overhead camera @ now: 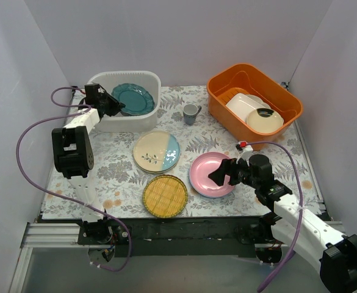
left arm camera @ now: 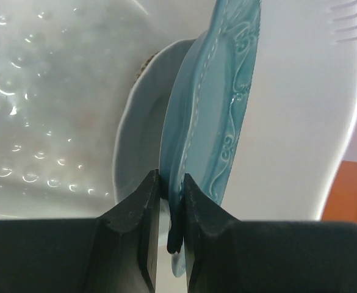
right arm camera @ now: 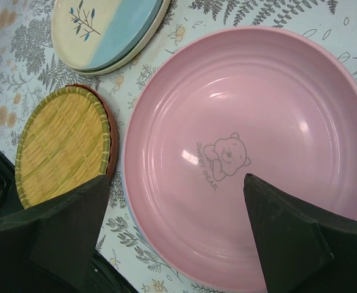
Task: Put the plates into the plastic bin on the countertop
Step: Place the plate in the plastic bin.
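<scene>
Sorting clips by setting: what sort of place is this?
Probably a lab mock-up of a kitchen counter: plain white walls enclose the leaf-printed countertop holding plates and a plastic bin.

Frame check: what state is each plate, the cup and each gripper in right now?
Left gripper: shut on the teal plate.
Teal plate: tilted on edge inside the plastic bin.
Right gripper: open, over the pink plate.
Pink plate: flat on the countertop.
Leaf-sprig plate: lying flat.
Yellow woven plate: lying flat.
Grey cup: upright.

light: bright, even, overhead | shadows: soft | glare: pink plate point(right arm camera: 245, 122) | focus: top view sharp
</scene>
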